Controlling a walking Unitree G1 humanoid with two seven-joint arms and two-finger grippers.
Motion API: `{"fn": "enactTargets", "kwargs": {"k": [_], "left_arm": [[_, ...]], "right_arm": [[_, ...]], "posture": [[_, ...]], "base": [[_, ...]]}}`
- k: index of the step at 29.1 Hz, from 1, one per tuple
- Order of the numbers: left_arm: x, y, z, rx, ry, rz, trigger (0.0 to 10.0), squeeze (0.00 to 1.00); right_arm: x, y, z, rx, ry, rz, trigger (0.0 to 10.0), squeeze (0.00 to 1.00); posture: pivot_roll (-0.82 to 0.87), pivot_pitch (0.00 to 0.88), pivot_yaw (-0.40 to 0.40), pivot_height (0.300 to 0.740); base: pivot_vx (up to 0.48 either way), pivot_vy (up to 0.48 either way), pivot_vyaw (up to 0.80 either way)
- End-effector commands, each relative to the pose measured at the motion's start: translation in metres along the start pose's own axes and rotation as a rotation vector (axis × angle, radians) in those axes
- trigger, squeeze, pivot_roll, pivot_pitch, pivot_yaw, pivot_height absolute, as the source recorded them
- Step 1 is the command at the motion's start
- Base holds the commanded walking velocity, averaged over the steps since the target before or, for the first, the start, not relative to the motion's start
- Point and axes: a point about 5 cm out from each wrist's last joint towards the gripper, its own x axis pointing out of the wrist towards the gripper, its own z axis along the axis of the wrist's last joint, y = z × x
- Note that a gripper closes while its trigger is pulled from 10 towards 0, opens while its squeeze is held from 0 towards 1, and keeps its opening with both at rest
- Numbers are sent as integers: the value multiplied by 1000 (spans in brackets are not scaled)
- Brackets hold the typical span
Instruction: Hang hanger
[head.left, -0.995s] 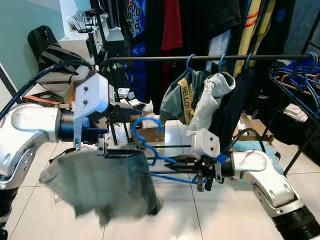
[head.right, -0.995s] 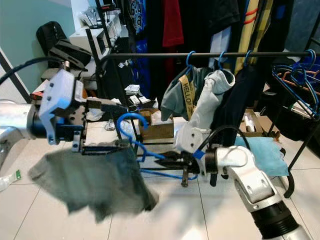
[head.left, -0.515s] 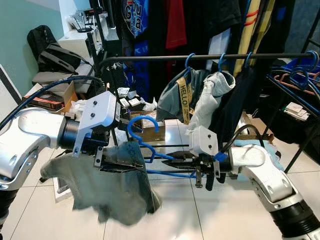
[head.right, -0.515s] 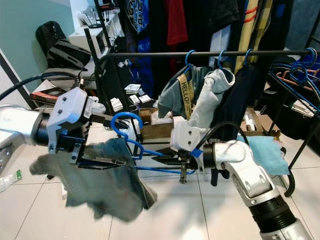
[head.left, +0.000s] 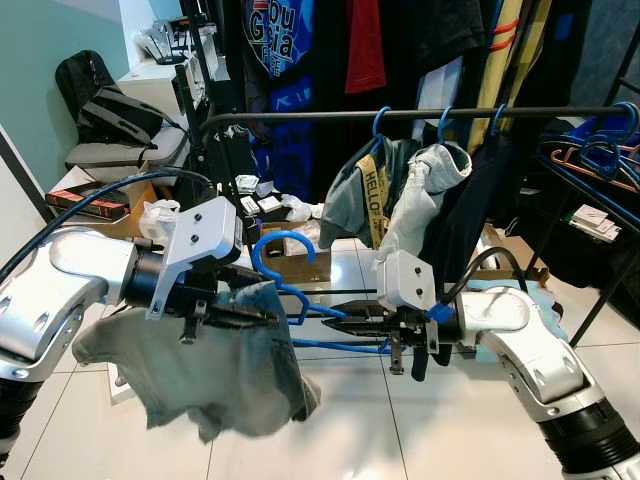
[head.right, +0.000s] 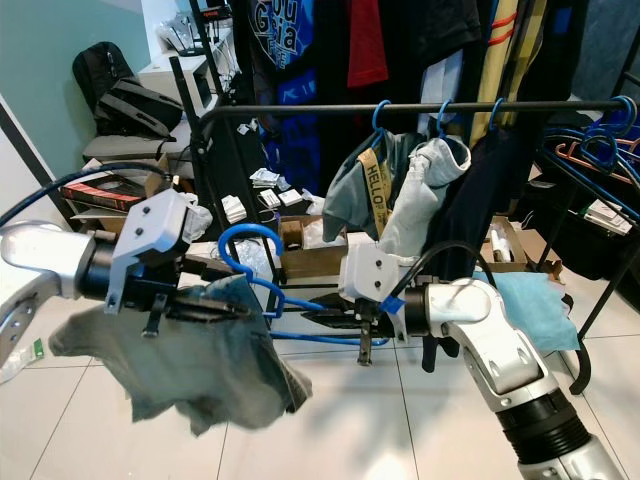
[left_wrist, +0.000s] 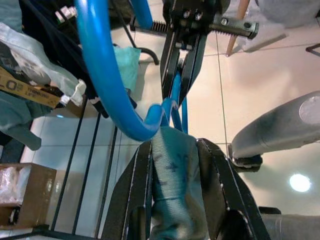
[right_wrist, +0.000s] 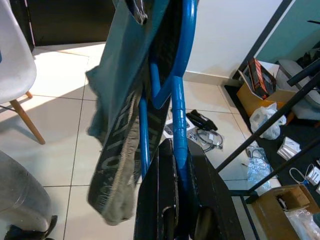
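A blue plastic hanger (head.left: 290, 285) is held level between my two grippers, its hook (head.right: 245, 240) curling upward. A grey-green shirt (head.left: 225, 360) hangs from the hanger's left end. My left gripper (head.left: 255, 315) is partly open around the shirt's collar (left_wrist: 172, 165) where it sits on the hanger. My right gripper (head.left: 345, 325) is shut on the hanger's right arm (right_wrist: 179, 135). The black clothes rail (head.left: 400, 115) runs above and behind, with blue hangers and several garments (head.left: 400, 190) on it.
A second rack of empty blue hangers (head.left: 600, 165) stands at the right. Dark clothes (head.left: 330, 50) hang behind the rail. Boxes, a black bag (head.left: 95, 95) and clutter lie at the left. A cardboard box (head.right: 300, 245) and a light blue cloth (head.right: 535, 310) rest on the tiled floor.
My left gripper with the shirt has moved down a little and tilted, its fingers now angled more downward. The right gripper has held nearly still.
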Motion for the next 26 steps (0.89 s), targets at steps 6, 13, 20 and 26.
{"fn": "enactTargets", "kwargs": {"k": [6,13,20,26], "left_arm": [[3,-5,-18,-51,66,-26,0,0],[2,-3,-16,-35,64,-13,0,0],[-3,8,-7,22,29,46,0,0],[-13,21,2,84,-1,109,0,0]], "right_arm": [[2,-1,13,-42,-40,8,10000,0],[3,-5,17,-29,-69,-24,10000,0],[0,-6,11,42,-65,-39,10000,1000],[-18,-9,4,95,-60,-96,10000,1000]], "posture": [[-55,0,65,740],[-54,0,64,740],[-54,0,65,740],[-55,0,64,740]], "base": [[0,0,0],[0,0,0],[0,0,0],[0,0,0]]}}
